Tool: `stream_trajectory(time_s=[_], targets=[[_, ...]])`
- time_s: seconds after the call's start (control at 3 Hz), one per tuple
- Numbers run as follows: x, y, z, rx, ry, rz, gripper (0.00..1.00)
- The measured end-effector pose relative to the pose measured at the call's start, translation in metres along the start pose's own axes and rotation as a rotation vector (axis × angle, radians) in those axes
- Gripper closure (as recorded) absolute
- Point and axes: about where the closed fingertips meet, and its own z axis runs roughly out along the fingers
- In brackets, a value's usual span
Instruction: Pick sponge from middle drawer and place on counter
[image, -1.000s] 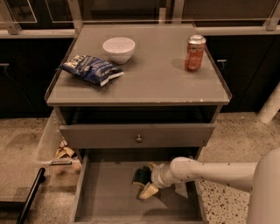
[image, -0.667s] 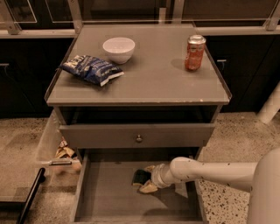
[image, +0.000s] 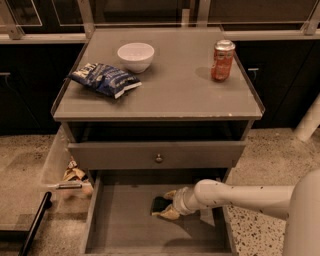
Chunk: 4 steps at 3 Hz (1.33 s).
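The sponge (image: 159, 204), dark green on top, lies on the floor of the pulled-out middle drawer (image: 120, 220), near its centre. My gripper (image: 167, 204) reaches in from the right on the white arm. Its pale fingers (image: 169, 214) sit on either side of the sponge and press against it, low over the drawer floor. The counter (image: 175, 90) is the flat grey cabinet top above.
On the counter stand a white bowl (image: 135, 55), a blue snack bag (image: 104, 78) at the left and a red can (image: 222, 60) at the right. A closed drawer front with a knob (image: 159, 158) overhangs the open drawer. Litter (image: 74, 174) lies in a clear bin at the left.
The gripper's lower finger has moved in towards the sponge. The arm and the sponge have hardly shifted.
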Motion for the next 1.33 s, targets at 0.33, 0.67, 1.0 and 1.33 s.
stream_trajectory(time_s=[0.33,0.67,1.0,1.33], targets=[[0.0000,0.0000,0.0000,0.000,0.000,0.000,1.00],[0.0000,0.0001,0.0001,0.000,0.000,0.000,1.00],[0.0000,0.0001,0.0001,0.000,0.000,0.000,0.81],[0.0000,0.0001,0.0001,0.000,0.000,0.000,0.58]])
